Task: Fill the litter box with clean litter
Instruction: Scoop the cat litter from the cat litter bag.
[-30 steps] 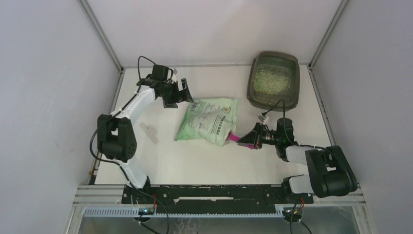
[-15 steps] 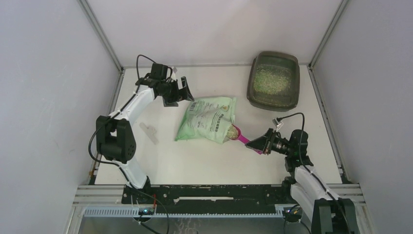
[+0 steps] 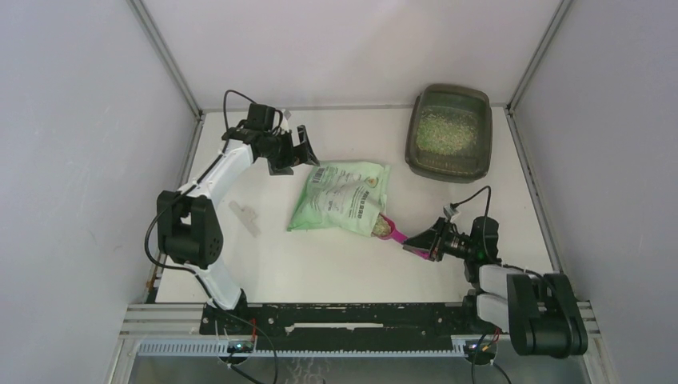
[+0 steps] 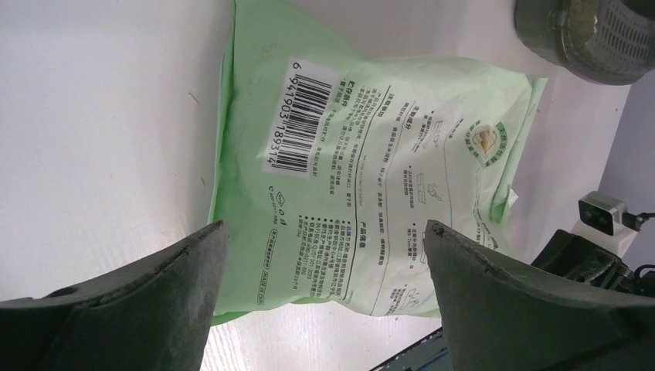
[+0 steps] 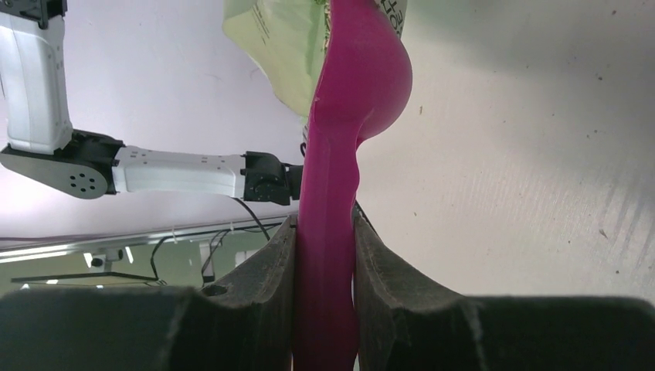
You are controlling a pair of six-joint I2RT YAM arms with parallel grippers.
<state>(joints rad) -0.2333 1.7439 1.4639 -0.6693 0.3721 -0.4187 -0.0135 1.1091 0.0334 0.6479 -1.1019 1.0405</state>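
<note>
Where the overhead view was taken as reference, the items stood as follows. Item one: the litter box [image 3: 444, 170], a dark translucent tray with a raised rim, sat in the upper right of the frame against the back edge of the white table [image 3: 320, 264], well apart from both arms. Item two: the clean litter [image 3: 444, 132], pale greenish granules, lay as a thin layer across the floor of that tray. A corner of the tray showed again at the upper right of the left wrist view [image 4: 587, 39]. Item three: a green bag [image 3: 342, 198], printed and barcoded, lay flat at the centre of the table. In the left wrist view [image 4: 371, 178] its barcode face was turned upward. Item four: a magenta scoop [image 3: 393, 231] ran from the bag's lower right corner toward the lower right of the frame. Whether its bowl was inside the bag or only touching it could not be told. Item five: the right gripper [image 3: 417, 242] was low over the table, and its fingers [image 5: 263, 286] were clamped on either side of the scoop's handle [image 5: 347, 154]. Item six: the left gripper [image 3: 308, 152] was at the bag's upper left corner with its jaws spread wide. It gripped nothing, and the bag was visible between its fingers [image 4: 154, 294]. Item seven: a small white piece [image 3: 245, 216] lay on the table left of the bag, apart from it.
</note>
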